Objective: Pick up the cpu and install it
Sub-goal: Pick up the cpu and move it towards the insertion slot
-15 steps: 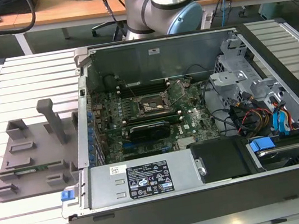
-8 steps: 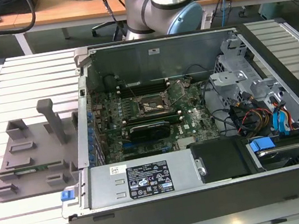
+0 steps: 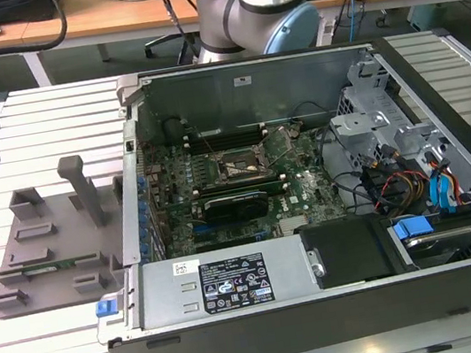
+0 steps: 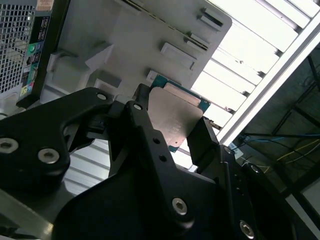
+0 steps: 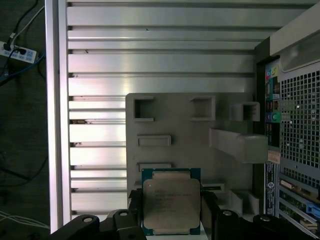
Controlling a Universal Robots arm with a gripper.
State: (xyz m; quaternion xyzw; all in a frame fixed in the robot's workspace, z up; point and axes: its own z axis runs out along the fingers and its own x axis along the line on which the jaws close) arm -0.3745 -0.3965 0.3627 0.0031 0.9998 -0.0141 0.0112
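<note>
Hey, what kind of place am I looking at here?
Probably a robotics lab or workshop: a robot arm stands next to an open computer case on a slatted aluminium table, with cable-strewn desks beyond. The gripper holds a cpu.

Gripper (image 4: 174, 125) clamps cpu (image 4: 172, 112) between two black fingers (image 4: 202, 142) (silvery face showing). Grey tray (image 4: 125, 30) behind it, slatted table (image 4: 250, 55) beyond, case (image 4: 20, 50) beside the tray.
</note>
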